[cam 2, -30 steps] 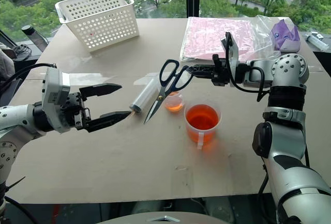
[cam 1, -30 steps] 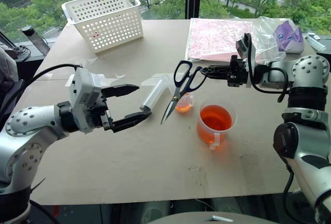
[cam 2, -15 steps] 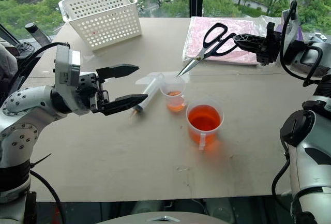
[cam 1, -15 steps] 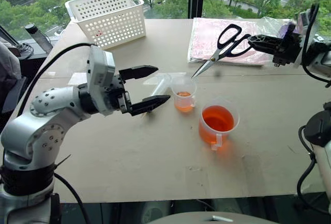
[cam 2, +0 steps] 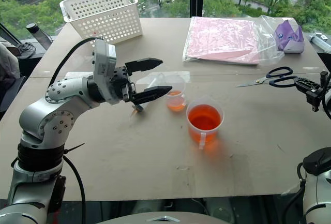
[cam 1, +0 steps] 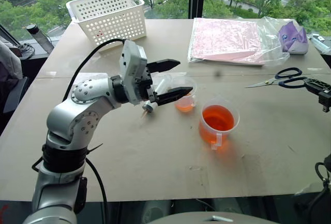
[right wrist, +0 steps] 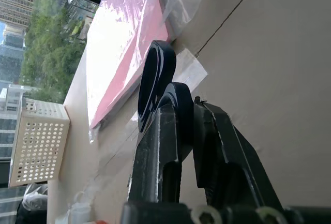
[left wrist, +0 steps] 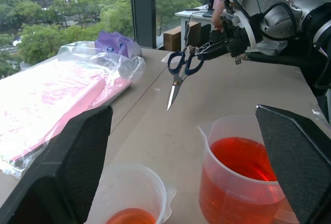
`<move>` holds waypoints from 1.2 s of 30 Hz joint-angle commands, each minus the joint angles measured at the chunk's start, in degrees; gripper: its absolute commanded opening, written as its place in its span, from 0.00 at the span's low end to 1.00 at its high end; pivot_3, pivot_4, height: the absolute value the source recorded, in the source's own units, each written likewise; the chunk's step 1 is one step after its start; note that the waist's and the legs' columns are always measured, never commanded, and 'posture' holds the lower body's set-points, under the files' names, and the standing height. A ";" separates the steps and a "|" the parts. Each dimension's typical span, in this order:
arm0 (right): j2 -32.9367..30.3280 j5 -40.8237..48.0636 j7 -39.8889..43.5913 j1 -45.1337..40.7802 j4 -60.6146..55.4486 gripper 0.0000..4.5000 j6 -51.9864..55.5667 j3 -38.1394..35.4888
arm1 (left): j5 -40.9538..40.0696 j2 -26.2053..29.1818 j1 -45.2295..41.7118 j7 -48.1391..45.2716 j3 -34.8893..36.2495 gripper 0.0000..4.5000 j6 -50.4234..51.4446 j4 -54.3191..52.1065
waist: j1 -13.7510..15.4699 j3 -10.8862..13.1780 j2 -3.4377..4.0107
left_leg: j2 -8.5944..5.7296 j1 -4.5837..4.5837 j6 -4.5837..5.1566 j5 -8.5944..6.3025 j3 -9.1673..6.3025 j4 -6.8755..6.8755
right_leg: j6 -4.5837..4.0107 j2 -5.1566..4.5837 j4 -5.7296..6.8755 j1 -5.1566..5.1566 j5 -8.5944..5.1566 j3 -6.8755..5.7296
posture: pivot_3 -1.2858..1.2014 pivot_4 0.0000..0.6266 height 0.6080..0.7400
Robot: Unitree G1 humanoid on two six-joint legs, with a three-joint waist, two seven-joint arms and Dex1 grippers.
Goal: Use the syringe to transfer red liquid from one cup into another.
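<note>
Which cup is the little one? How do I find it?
Find the white basket at the table's far corner. Nearer the robot, mid-table, two clear cups stand together. The small cup has only a little red liquid; the cup beside it is wider and much fuller.

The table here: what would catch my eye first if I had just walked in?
Probably the bright red liquid in the larger cup mid-table, with a smaller cup holding a little of it just beside. The left gripper hangs wide open over the syringe lying by that small cup. At the table's right edge, the right gripper is shut on black-handled scissors.
</note>
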 commanded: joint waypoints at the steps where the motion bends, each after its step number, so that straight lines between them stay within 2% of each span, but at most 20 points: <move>1: -0.56 -1.25 0.80 2.34 -2.97 0.21 -6.21 0.78 | 0.40 0.56 -1.21 -2.14 1.45 1.00 -1.71 0.61 | 0.00 0.00 0.01 | 0.00 0.01 0.00 0.00 0.02 0.00 | 0.01 -0.01 -0.01 0.00 0.00 0.04 | 0.52 0.24 1.00; 4: -0.84 -3.10 4.06 4.89 -5.37 0.45 -10.76 6.23 | 1.33 0.85 -1.10 -3.12 1.36 1.00 -2.19 1.31 | -0.52 0.00 0.01 | 0.00 0.01 0.00 0.00 0.10 0.00 | 0.04 0.00 -0.01 -0.02 0.01 0.13 | 0.52 0.24 1.00; 6: -3.95 -6.70 11.69 11.38 -10.72 0.59 -14.44 16.40 | 1.61 1.27 -0.50 -2.94 2.07 1.00 -1.95 1.27 | -0.64 0.00 0.01 | 0.02 0.02 0.00 0.00 0.11 0.00 | 0.05 0.01 -0.02 -0.02 0.02 0.15 | 0.52 0.24 1.00; 7: -5.81 -8.58 15.48 14.75 -13.25 0.72 -16.89 20.82 | 1.57 1.55 -0.01 -2.71 2.57 1.00 -1.70 1.06 | -0.55 0.00 0.00 | 0.02 0.01 0.00 0.00 0.10 0.00 | 0.06 0.01 -0.03 -0.03 0.02 0.15 | 0.52 0.24 1.00; 8: -7.68 -10.00 18.54 17.37 -15.21 0.77 -19.04 24.09 | 1.62 1.84 0.44 -2.28 3.01 1.00 -1.37 0.84 | -0.42 0.00 0.01 | 0.03 0.00 0.00 0.00 0.08 0.00 | 0.07 0.03 -0.03 -0.02 0.01 0.14 | 0.52 0.24 1.00; 10: -10.99 -9.78 24.48 19.89 -19.34 0.98 -21.72 26.78 | 1.88 2.58 0.91 -0.12 3.90 1.00 0.52 0.86 | -0.44 0.01 0.02 | 0.04 -0.02 0.00 0.00 0.07 0.00 | 0.10 0.02 -0.05 -0.03 0.00 0.15 | 0.52 0.24 1.00; 15: -15.80 -2.24 39.77 20.47 -36.15 0.99 -23.28 30.15 | 6.74 3.95 -2.83 7.40 2.62 1.00 6.02 3.63 | -1.20 0.07 0.08 | 0.06 0.11 0.02 -0.02 0.06 0.07 | 0.19 0.06 0.04 0.01 0.07 0.23 | 0.52 0.24 1.00; 18: -15.95 3.03 43.90 16.97 -43.78 0.99 -22.87 32.33 | 6.30 3.84 -8.03 11.43 3.24 1.00 12.74 5.84 | -1.11 0.16 -0.11 | 0.11 0.16 0.04 -0.03 -0.11 0.09 | 0.18 0.18 0.04 0.10 0.07 0.19 | 0.52 0.24 1.00; 23: -11.00 10.34 45.31 11.26 -52.72 0.99 -24.24 36.46 | 6.27 7.94 -17.68 10.51 -0.27 1.00 26.84 13.16 | -0.64 0.29 -0.33 | 0.07 -0.03 0.02 -0.02 -0.22 0.15 | 0.20 0.11 -0.05 0.05 0.08 0.09 | 0.52 0.24 1.00; 32: -6.26 13.74 43.18 8.96 -57.98 0.99 -26.01 42.16 | 11.58 6.35 -32.22 11.68 -9.13 1.00 41.01 27.09 | 0.47 0.37 -0.46 | -0.01 -0.13 0.01 -0.01 -0.26 0.20 | 0.20 0.01 0.00 -0.05 0.07 0.02 | 0.52 0.24 1.00; 36: -5.82 16.38 42.03 8.12 -59.17 0.99 -25.43 42.63 | 15.16 5.30 -36.18 10.27 -18.67 1.00 44.74 29.88 | 0.38 0.37 -0.46 | -0.01 -0.11 0.01 -0.01 -0.27 0.21 | 0.20 0.02 0.03 -0.05 0.07 0.03 | 0.52 0.24 1.00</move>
